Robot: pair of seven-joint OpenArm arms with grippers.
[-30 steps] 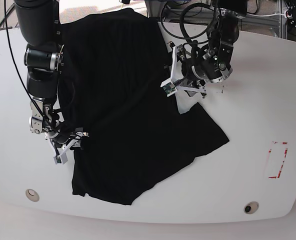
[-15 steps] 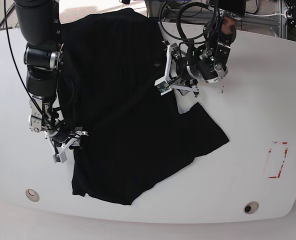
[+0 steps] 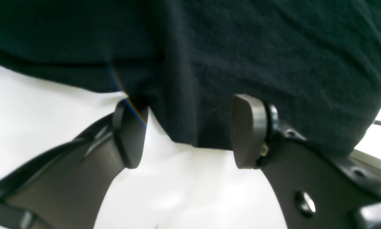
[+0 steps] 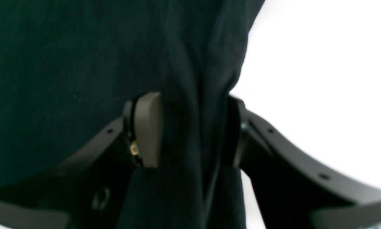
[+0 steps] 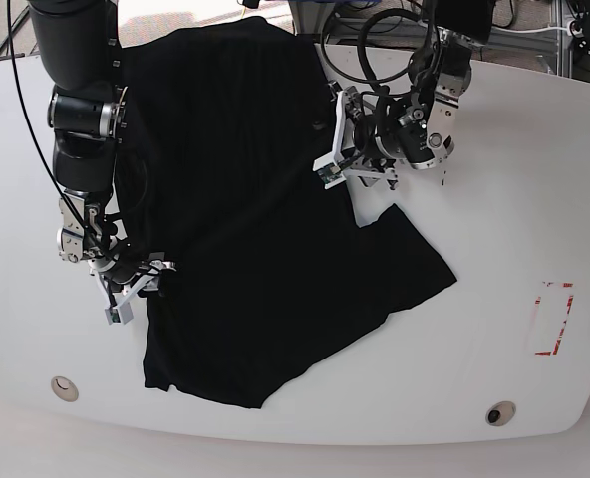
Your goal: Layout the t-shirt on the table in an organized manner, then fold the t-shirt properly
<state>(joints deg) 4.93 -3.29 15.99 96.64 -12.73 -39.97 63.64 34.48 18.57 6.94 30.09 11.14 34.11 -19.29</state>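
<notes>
The t-shirt lies spread but skewed across the worktop centre; no fold made. Right gripper fingers straddle its lower-left edge. Left gripper fingers stand apart, straddling its upper-right edge.

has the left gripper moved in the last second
Yes. In the base view the left gripper has shifted up and toward the view's left, away from the red tape rectangle, along the t-shirt edge.
</notes>
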